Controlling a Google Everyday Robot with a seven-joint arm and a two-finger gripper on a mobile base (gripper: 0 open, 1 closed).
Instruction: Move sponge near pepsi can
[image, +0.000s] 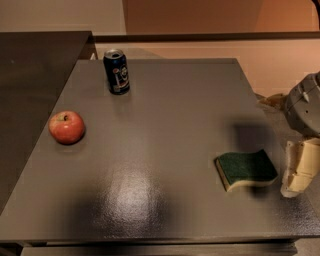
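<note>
The sponge (246, 170), dark green on top with a pale yellow foam layer, lies flat near the right front of the grey table (165, 130). The pepsi can (116, 71), dark blue with a silver rim and a pale logo, stands upright at the far left of the table. My gripper (300, 167) hangs at the right edge of the view, just right of the sponge and low above the table. It is not holding the sponge.
A red apple (66, 127) sits on the left side of the table. A dark counter (35, 70) adjoins the table on the left. The table's right edge runs close behind the gripper.
</note>
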